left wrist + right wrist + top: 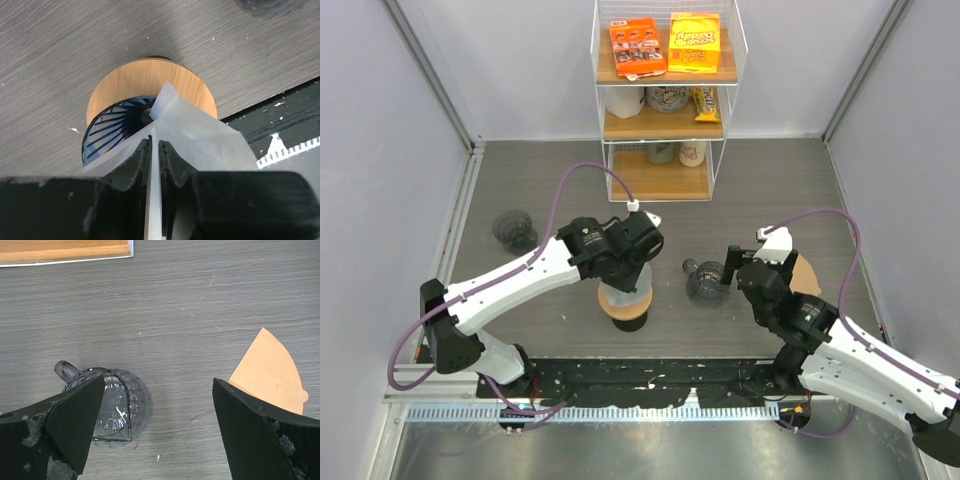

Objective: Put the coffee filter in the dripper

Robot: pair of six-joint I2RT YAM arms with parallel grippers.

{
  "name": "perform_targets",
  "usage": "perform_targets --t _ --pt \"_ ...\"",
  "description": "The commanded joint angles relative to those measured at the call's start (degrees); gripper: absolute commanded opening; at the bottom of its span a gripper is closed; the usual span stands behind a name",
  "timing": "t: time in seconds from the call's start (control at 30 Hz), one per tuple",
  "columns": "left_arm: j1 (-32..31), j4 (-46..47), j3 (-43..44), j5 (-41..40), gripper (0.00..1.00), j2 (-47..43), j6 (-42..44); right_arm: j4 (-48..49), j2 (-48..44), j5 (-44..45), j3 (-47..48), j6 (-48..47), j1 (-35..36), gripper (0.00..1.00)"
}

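- Table (520, 180): grey wood-grain; all items below are being carried on it.
- Shelf rack (665, 100): white wire, being stood at the far edge.
- Right gripper (159, 382): jaws being held wide, nothing gripped, above a glass mug (117, 410) and a brown filter (272, 365).
- Left gripper (154, 145): jaws being held narrow, pinching the coffee filter (200, 135).
- Dripper (107, 132): blue, ribbed, on a wooden base (145, 80); being partly covered by the white coffee filter, whose tip is being held over the centre.
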Motion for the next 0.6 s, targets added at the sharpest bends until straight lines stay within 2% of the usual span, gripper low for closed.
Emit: perform_targets --t 0.0,0.57 --pt "-0.3 0.3 -0.5 -1.7 0.16 0.1 -1.6 1.4 -0.9 2.9 -0.5 0.1 -0.3 0.95" --pt "-0.2 2.6 -3.8 -0.4 0.16 0.4 -2.3 1.5 0.3 3.4 -0.5 0.3 -0.3 0.95"
